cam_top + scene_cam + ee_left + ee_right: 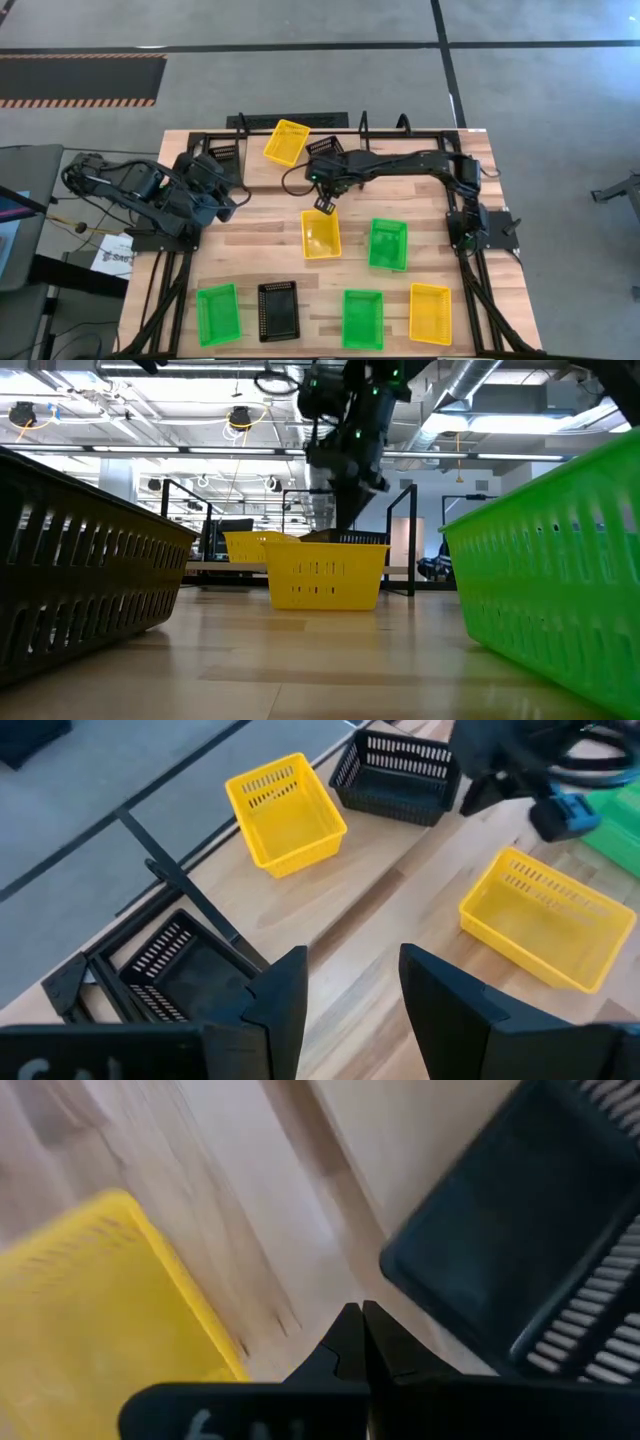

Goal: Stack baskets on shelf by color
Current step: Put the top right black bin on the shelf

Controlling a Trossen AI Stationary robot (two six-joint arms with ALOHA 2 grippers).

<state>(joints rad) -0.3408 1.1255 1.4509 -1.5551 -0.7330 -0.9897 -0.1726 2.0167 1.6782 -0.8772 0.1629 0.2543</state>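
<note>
On the shelf (270,178) along the table's far edge stand a yellow basket (285,142) and a black basket (326,150). Another black basket (165,970) sits by the shelf's left end, among the frame bars. A yellow basket (321,233) and a green one (388,243) rest mid-table. My right gripper (360,1330) is shut and hangs above bare wood between the mid-table yellow basket (100,1300) and the shelf's black basket (540,1260), touching nothing. My left gripper (350,990) waits open at the table's left.
Along the near edge stand a green basket (218,313), a black one (278,311), a second green (363,318) and a yellow one (430,312). The right arm (400,160) reaches across the shelf. Bare wood lies between the two rows.
</note>
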